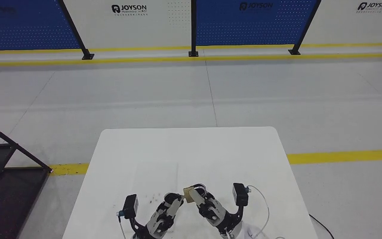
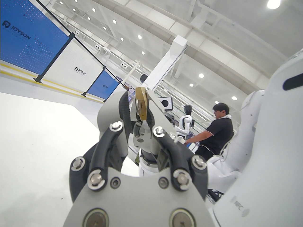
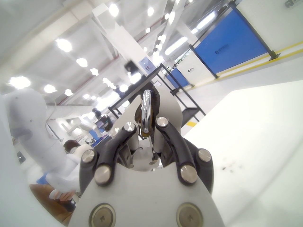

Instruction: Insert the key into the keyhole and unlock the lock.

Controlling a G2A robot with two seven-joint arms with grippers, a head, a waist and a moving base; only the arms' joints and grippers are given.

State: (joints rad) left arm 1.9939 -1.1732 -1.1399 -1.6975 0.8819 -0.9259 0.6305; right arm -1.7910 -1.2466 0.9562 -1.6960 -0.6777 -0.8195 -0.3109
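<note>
Both grippers meet low over the near edge of the white table point(image 1: 191, 149), tips facing each other. Between them is the brass padlock point(image 1: 189, 195). My right gripper point(image 1: 199, 199) point(image 3: 147, 106) is shut on the padlock's chrome shackle point(image 3: 146, 112), with a bit of brass body showing below it. My left gripper point(image 1: 178, 200) point(image 2: 138, 102) is closing on a narrow brass piece point(image 2: 141, 105) seen edge-on. It looks like the key at the lock's body, but I cannot separate key from lock. The keyhole is hidden.
A black metal frame point(image 1: 18, 158) stands off the table's left side. Blue and white barrier panels point(image 1: 250, 21) line the far floor behind yellow stripes. A thin cable point(image 1: 262, 206) loops beside the right arm. Small dark specks point(image 1: 156, 196) lie on the table.
</note>
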